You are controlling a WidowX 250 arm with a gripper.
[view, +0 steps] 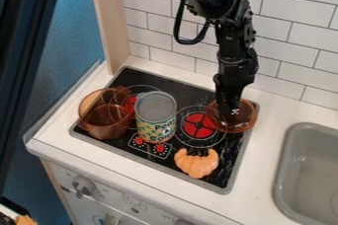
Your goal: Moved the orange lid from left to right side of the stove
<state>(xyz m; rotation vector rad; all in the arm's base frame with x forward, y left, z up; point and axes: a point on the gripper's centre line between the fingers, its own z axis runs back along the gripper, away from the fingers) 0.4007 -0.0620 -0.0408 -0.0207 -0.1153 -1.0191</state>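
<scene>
Camera view: the gripper (pixel 233 112) hid part of the orange lid (pixel 246 120) at the right side of the stove (pixel 226 167); whether it was spread or pinching, I couldn't tell. The sink (pixel 300 169) was cut off.

On the stove (pixel 125 149) before me, the pot (pixel 104 123) lies left, can (pixel 155 106) mid, lid (pixel 247 120) far right, toy (pixel 198 165) near right; the sink (pixel 281 169) lies right of the stove.

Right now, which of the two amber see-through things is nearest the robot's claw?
The lid, at the right of the stove, by the gripper; the pot stands left, beyond the can.
</scene>
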